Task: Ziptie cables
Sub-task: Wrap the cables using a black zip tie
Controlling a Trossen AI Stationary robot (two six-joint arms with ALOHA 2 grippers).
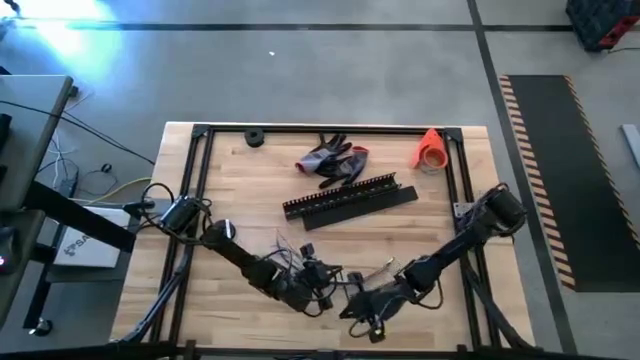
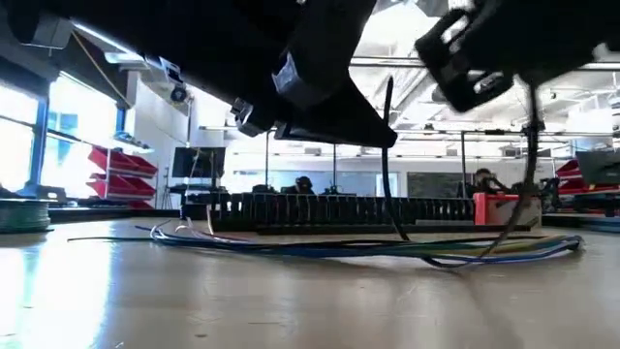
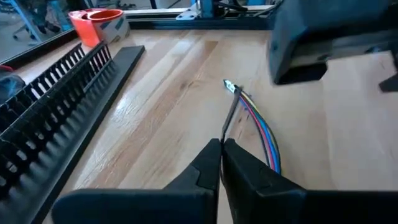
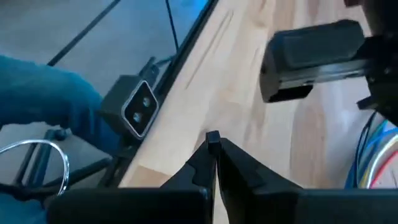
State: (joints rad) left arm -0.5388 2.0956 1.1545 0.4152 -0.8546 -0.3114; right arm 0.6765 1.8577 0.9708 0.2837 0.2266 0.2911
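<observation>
The cables (image 2: 368, 248) lie as a loose bundle of thin coloured and pale wires on the wooden table near its front edge; they also show as cables (image 3: 262, 127) and cables (image 1: 300, 262). My left gripper (image 3: 221, 144) hangs over them, shut on a thin black ziptie (image 3: 229, 115). Close to its right, my right gripper (image 4: 212, 144) is shut on a small dark piece (image 4: 212, 136). In the low view a thin dark strand (image 2: 529, 155) runs down from it to the bundle. My left gripper pinches one end of the ziptie (image 3: 223, 135) between its two fingertips. The strap runs forward from the tips to the cables' end (image 3: 231, 88); in the low view the strap (image 2: 389, 165) curves down onto the bundle. My right gripper pinches the small dark piece (image 4: 212, 136) at its very fingertips, above the table; what the piece is cannot be told.
Long black slotted strips (image 1: 350, 201) lie across the table's middle, with grey-and-red gloves (image 1: 335, 160) behind them. An orange roll (image 1: 430, 150) sits at the far right and a black roll (image 1: 253, 137) at the far left. A black frame (image 1: 195, 180) borders the table.
</observation>
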